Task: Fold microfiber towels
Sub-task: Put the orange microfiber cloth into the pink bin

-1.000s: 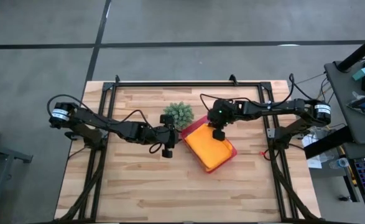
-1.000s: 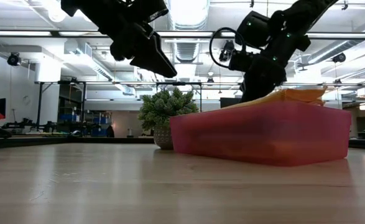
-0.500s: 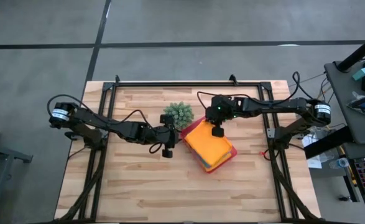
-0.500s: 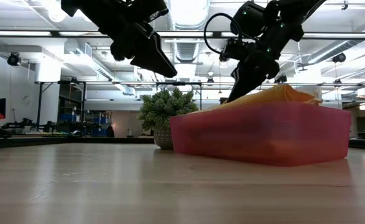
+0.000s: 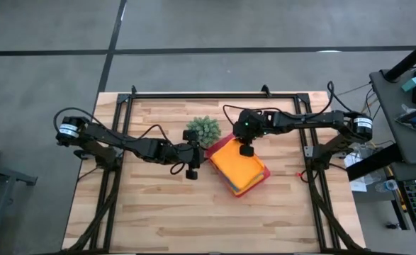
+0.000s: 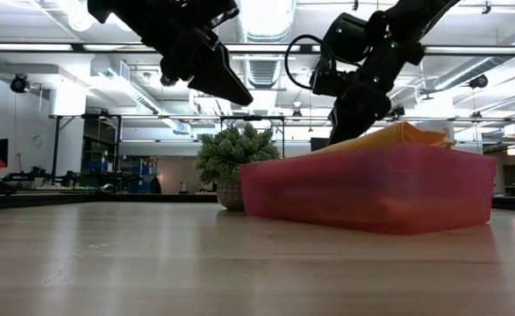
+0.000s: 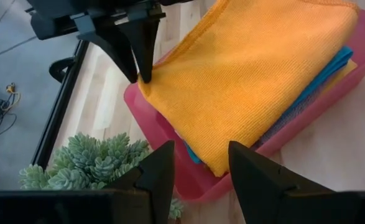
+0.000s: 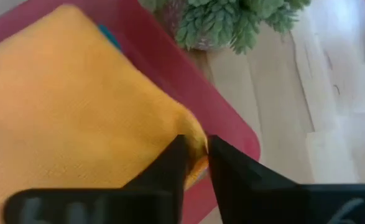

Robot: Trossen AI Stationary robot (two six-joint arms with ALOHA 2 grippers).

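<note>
Orange towel (image 5: 239,166) tops the stack in the pink tray (image 5: 262,176); blue and grey edges show beneath it. My right tool (image 8: 194,155) pinches its corner nearest the plant (image 5: 204,129), fingers nearly closed on the fabric. Half a second ago that corner was about as high; now it still sits at the tray rim. My left tool (image 7: 198,168) hovers released just beside the tray, over bare surface (image 5: 158,205).
</note>
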